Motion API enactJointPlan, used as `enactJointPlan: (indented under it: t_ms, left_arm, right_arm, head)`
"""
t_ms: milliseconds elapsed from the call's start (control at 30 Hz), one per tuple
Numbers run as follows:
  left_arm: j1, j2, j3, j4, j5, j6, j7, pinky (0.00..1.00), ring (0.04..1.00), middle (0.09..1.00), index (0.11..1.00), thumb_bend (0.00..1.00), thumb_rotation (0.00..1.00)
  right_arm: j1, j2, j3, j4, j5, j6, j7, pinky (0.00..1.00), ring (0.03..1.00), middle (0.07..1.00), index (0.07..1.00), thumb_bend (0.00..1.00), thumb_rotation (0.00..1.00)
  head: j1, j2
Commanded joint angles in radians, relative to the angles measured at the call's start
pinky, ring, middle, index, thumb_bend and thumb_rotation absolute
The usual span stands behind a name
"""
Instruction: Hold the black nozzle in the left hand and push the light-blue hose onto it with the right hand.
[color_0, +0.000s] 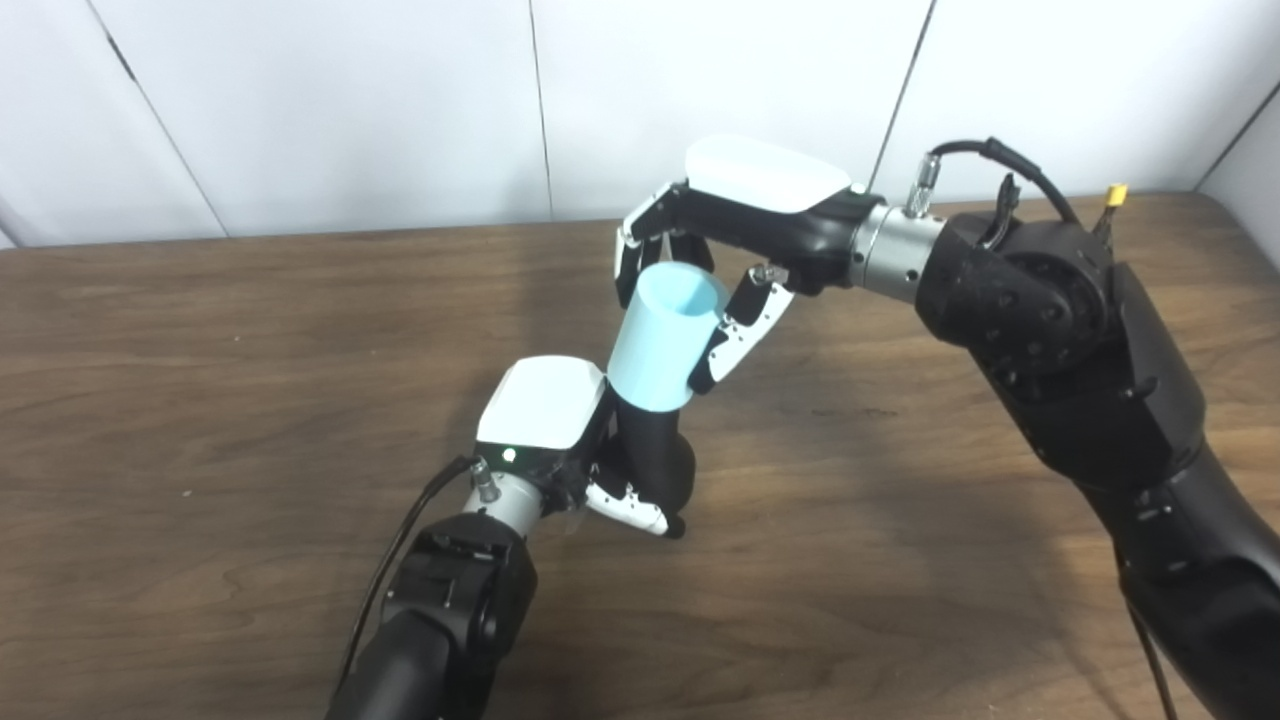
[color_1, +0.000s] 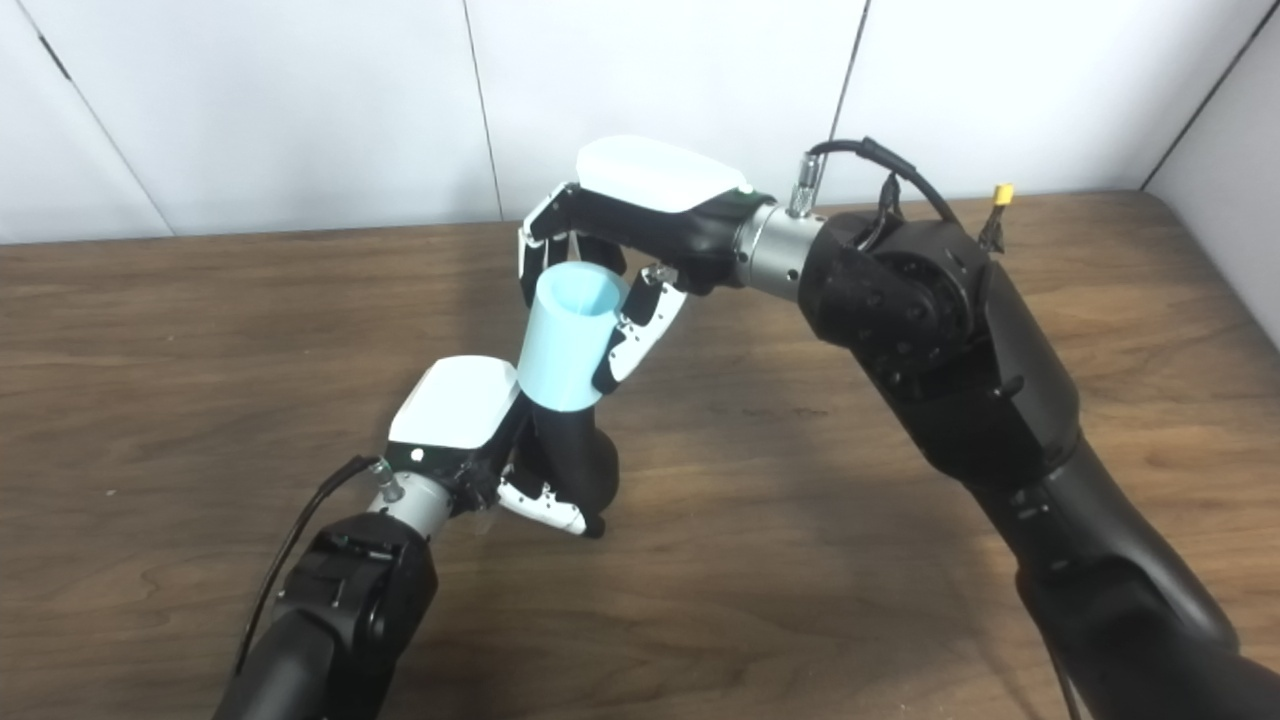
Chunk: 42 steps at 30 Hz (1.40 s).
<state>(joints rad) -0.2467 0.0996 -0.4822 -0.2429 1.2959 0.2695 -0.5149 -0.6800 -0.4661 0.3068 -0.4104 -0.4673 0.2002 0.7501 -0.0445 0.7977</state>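
Seating the hose fully is the step in hand, and it calls for steadiness on one side and a straight push on the other. On the left, the left hand (color_0: 560, 440) has its fingers (color_0: 628, 508) clamped around the black nozzle (color_0: 652, 445), which it holds above the brown worktop (color_0: 200, 400) with its free end tilted up and a little to the right. That grip should stay firm and the wrist should not yield, since any give there would waste the push. Moving right, the light-blue hose (color_0: 665, 340) already sits over the top of the nozzle, its lower rim overlapping the black body and its open mouth facing up toward the cameras; how deep the nozzle reaches inside cannot be told. Further right, the right hand (color_0: 735, 250) comes in level from the right with its fingers (color_0: 738, 335) closed around the upper part of the hose. Its push should run along the nozzle's tilted axis, down and to the left, rather than straight down, because an off-axis load would probably cock the hose or lever the nozzle out of the left hand's hold.
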Motion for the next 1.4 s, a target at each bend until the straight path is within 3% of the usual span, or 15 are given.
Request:
enactJointPlan:
  t_ms: [0,467,800,933,1133,1267,1367]
  left_arm:
    - [0.003,-0.010,-0.007,0.005,-0.009,-0.002,-0.026,0.36,0.465,0.475,0.485,0.52,0.00]
    - [0.004,-0.012,-0.008,-0.003,0.001,-0.002,-0.036,0.38,0.480,0.498,0.481,0.52,0.00]
    - [0.003,-0.011,-0.008,-0.005,0.001,-0.006,-0.035,0.36,0.467,0.480,0.484,0.52,0.00]
    - [0.003,-0.011,-0.006,-0.007,-0.003,-0.006,-0.037,0.37,0.473,0.485,0.484,0.52,0.00]
    - [0.002,-0.012,-0.007,-0.010,0.003,-0.005,-0.046,0.38,0.485,0.496,0.481,0.52,0.00]
    - [0.002,-0.014,-0.007,-0.012,0.006,-0.005,-0.043,0.38,0.478,0.492,0.482,0.52,0.00]
    - [0.002,-0.014,-0.006,-0.012,0.003,-0.006,-0.044,0.38,0.480,0.495,0.482,0.52,0.00]
  right_arm:
    - [-0.055,-0.006,-0.021,-0.035,-0.002,0.008,-0.013,0.37,0.385,0.495,0.506,0.52,0.00]
    - [-0.046,-0.010,0.009,-0.013,-0.029,-0.047,-0.020,0.36,0.386,0.514,0.492,0.52,0.00]
    - [-0.046,-0.016,0.012,-0.028,-0.042,-0.022,0.004,0.40,0.403,0.521,0.479,0.52,0.00]
    - [-0.046,-0.016,0.021,-0.018,-0.037,-0.043,0.007,0.38,0.391,0.516,0.487,0.52,0.00]
    - [-0.041,-0.008,0.037,-0.023,-0.039,-0.024,0.020,0.31,0.356,0.478,0.535,0.51,0.00]
    - [-0.043,-0.001,0.055,-0.042,-0.063,0.017,0.043,0.36,0.379,0.508,0.510,0.51,0.00]
    - [-0.041,0.003,0.068,-0.042,-0.074,0.008,0.041,0.36,0.377,0.511,0.508,0.51,0.00]
  head:
    - [-0.001,0.001]
    - [-0.003,0.010]
    - [-0.005,0.016]
    - [-0.006,0.016]
    - [-0.006,0.016]
    - [-0.007,0.023]
    - [-0.006,0.024]
